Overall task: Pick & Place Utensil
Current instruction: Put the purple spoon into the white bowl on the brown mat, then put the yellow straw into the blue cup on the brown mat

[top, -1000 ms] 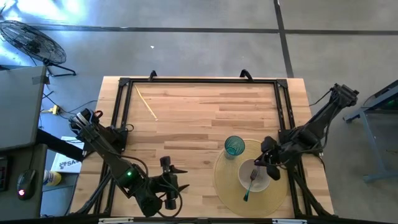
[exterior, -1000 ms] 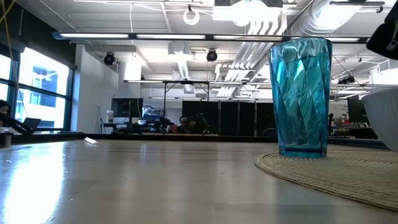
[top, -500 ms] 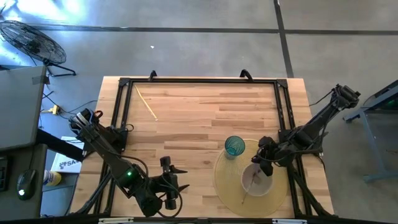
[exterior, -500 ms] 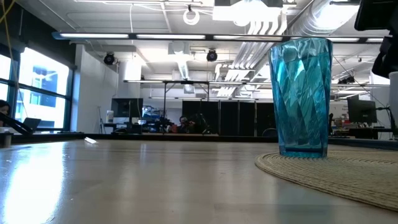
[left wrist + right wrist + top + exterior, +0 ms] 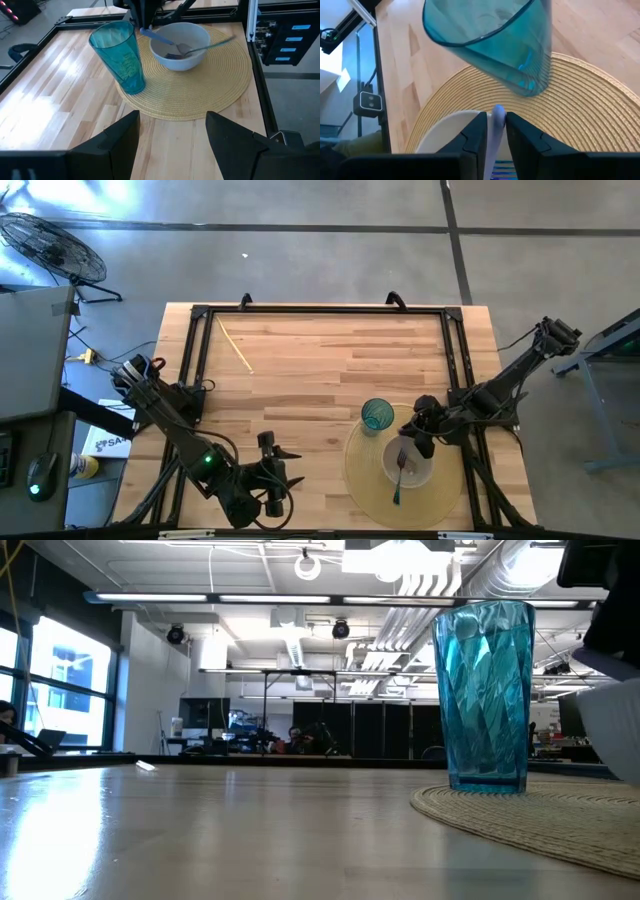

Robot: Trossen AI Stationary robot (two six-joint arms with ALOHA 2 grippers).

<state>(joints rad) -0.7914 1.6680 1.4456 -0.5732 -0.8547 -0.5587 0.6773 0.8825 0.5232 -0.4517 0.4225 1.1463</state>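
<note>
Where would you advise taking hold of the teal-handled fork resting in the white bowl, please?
Probably by the teal handle of the fork, coming from above. The tines sit inside the white bowl, while the handle slants over the rim and hangs clear above the woven placemat. The right gripper crowds the bowl's far rim.

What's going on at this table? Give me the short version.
The right hand is shut on a pale blue-handled utensil, whose far end dips into the white bowl. A second utensil with a green handle lies in that bowl, its handle sticking out over the rim. The bowl sits on a round woven placemat beside a teal tumbler. The left hand waits open at the table's near edge.
</note>
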